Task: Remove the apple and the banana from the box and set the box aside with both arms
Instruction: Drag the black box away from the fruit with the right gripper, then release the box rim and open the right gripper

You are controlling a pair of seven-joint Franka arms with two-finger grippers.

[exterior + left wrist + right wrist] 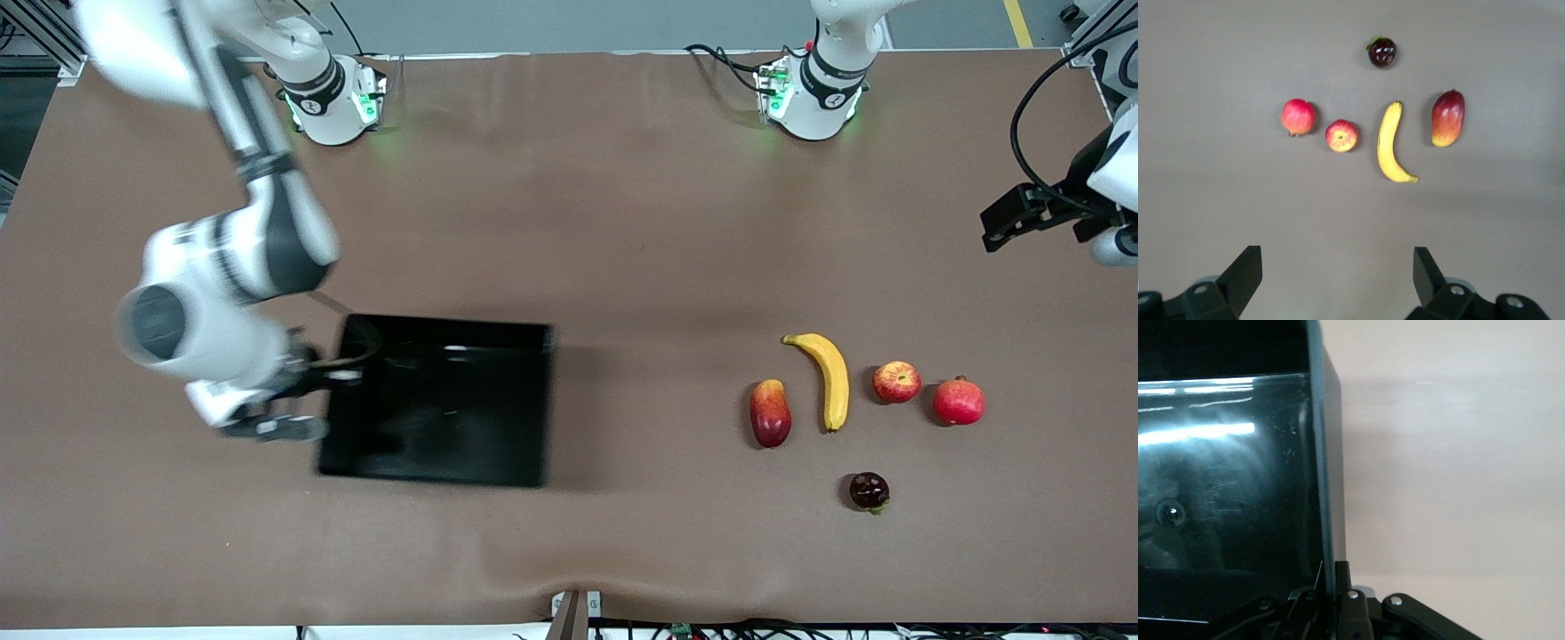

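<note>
The glossy black box (444,409) lies toward the right arm's end of the table. My right gripper (331,378) is shut on the box's low wall at that end; in the right wrist view the fingers (1342,577) pinch the wall (1321,453). The yellow banana (827,378) and the small red apple (896,381) lie side by side toward the left arm's end of the table. My left gripper (1013,216) is open and empty, up in the air. Its wrist view shows the gripper (1338,257) with the banana (1388,143) and apple (1341,135) ahead of it.
A red-yellow mango (770,413) lies beside the banana, and a red pomegranate (959,401) beside the apple. A small dark red fruit (869,491) lies nearer the front camera. The brown table (640,222) is bare between the box and the fruits.
</note>
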